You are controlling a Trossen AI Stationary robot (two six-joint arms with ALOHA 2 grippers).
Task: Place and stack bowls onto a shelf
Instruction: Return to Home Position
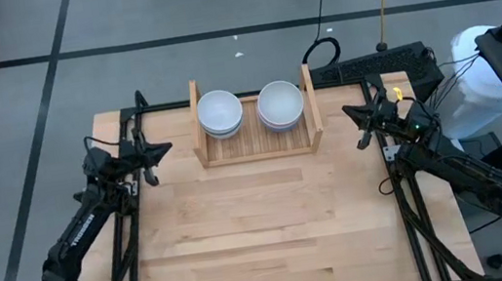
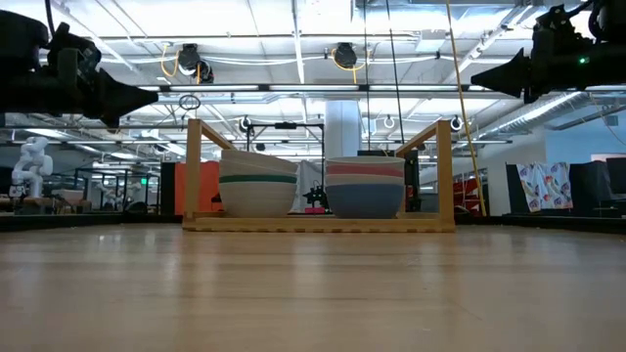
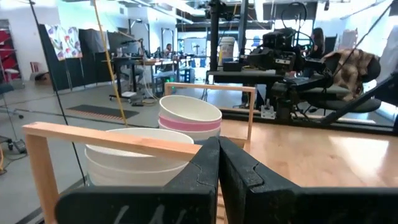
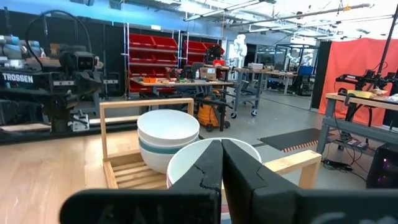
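Left pincer (image 3: 219, 142), fingers pressed together and empty, hangs over the tabletop's (image 1: 265, 237) left edge. Right pincer (image 4: 222, 144), also closed, hangs over the right edge. Between them on the far side, the shelf (image 1: 257, 147) holds a teal-striped bowl stack (image 2: 257, 184) on the left and a blue-and-pink bowl stack (image 2: 364, 188) on the right.

Left bowl stack (image 1: 220, 111) and right bowl stack (image 1: 280, 104), white-topped, side by side on the shelf (image 1: 256, 144), left tool (image 1: 162, 151) and right tool (image 1: 351, 114) flanking.
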